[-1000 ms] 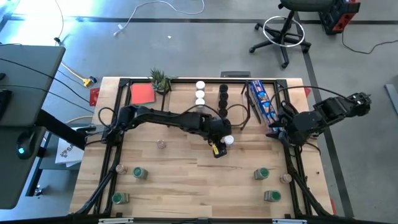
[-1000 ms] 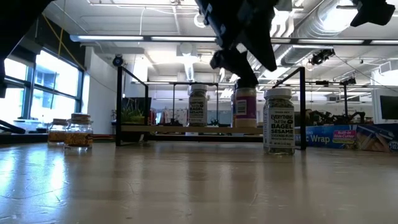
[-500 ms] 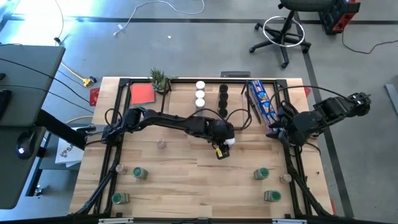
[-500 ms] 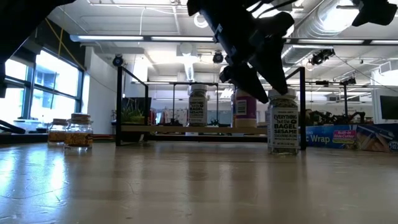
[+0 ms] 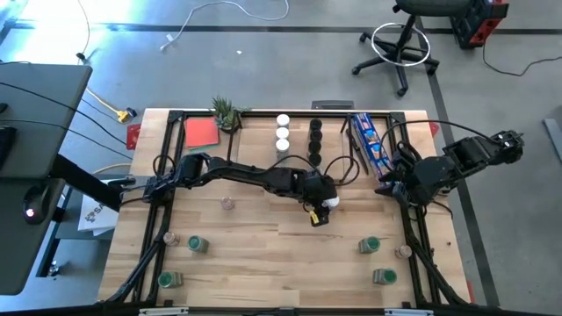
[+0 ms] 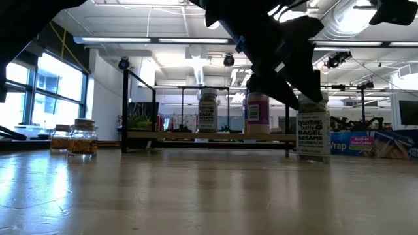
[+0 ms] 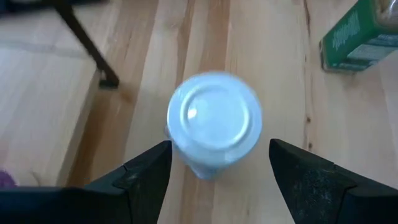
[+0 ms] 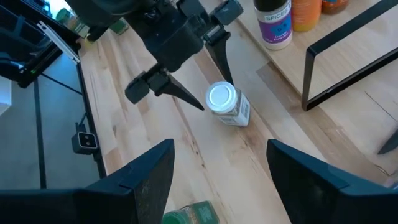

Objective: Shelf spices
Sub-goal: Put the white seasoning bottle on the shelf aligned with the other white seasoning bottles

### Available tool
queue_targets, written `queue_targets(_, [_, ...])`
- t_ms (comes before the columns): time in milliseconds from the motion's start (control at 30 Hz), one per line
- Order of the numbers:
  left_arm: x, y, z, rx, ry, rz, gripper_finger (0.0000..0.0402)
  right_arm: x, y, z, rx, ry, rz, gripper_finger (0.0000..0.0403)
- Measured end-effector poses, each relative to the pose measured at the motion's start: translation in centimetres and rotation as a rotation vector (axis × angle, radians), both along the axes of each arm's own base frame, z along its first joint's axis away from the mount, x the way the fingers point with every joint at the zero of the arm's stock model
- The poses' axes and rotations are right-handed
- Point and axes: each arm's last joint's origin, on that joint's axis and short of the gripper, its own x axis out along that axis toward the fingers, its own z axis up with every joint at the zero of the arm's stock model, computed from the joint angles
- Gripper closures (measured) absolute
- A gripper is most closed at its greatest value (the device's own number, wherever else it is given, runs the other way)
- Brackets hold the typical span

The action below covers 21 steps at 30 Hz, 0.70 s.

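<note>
A white-lidded spice jar point(image 5: 330, 203) stands upright on its base at mid-table; its label shows in the low view point(image 6: 313, 134). My left gripper point(image 7: 217, 163) is open, slanting down over it, with one finger on either side of the jar's top point(image 8: 221, 97). The shelf point(image 5: 299, 151) stands at the far edge and carries white-lidded jars point(image 5: 283, 132) and black-lidded jars point(image 5: 316, 133). Green-lidded jars point(image 5: 198, 244) point(image 5: 369, 244) lie near the front. My right gripper point(image 8: 217, 186) waits open above the table's right side. My left gripper stands around the jar's lid end point(image 7: 214, 121), coming slanting down from the table's left. Its fingers point(image 7: 152, 165) flank the lid. I cannot tell whether either finger touches the jar's wall. The jar stands upright on the table.
A long blue box point(image 5: 369, 140) lies right of the shelf, with a red card point(image 5: 200, 132) and a small plant point(image 5: 226, 112) at the far left. Small jars point(image 5: 228, 204) point(image 5: 171, 238) point(image 5: 404, 252) dot the board. Black frame rails point(image 5: 167, 175) run along the table's sides.
My left gripper has come down and gone toward the table's right edge, ending over the white-lidded jar, with a slight roll of the wrist. The jar has slid a little toward the right and near edges and stays upright.
</note>
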Motion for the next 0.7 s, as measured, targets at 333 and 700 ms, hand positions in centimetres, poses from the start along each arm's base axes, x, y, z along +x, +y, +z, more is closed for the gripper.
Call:
queue_targets(333, [0.7, 0.0, 0.7, 0.064, -0.095, -0.045, 0.0137, 0.5, 0.2, -0.1, -0.015, 0.011, -0.008, 0.0153])
queue_targets(700, [1.6, 0.3, 0.0, 0.150, -0.156, -0.263, 0.0137, 0.7, 0.3, -0.1, -0.012, 0.005, -0.008, 0.0153])
